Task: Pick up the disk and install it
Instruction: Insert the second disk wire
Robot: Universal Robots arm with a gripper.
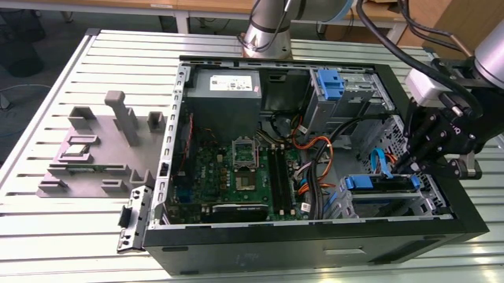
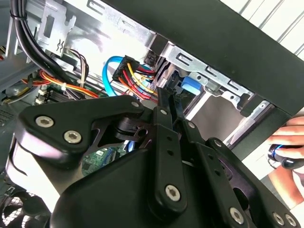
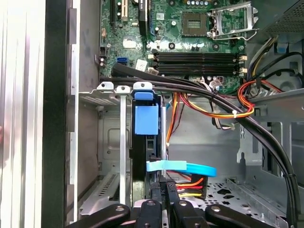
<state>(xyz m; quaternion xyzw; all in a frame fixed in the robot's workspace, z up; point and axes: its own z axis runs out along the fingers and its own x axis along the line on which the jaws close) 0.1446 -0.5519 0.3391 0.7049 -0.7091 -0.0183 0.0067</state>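
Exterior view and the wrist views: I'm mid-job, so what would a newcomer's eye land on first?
First the open computer case on the slatted table, its green motherboard bare in the middle. Next the black gripper at the drive bay on the exterior view's right, where the disk in its blue carrier sits in the cage. In the second wrist view, a person's hand rests outside the case.

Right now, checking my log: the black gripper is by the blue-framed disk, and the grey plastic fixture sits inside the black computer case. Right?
Not quite. The exterior view shows the grey plastic fixture outside the black computer case, on the slatted metal table. The rest holds.
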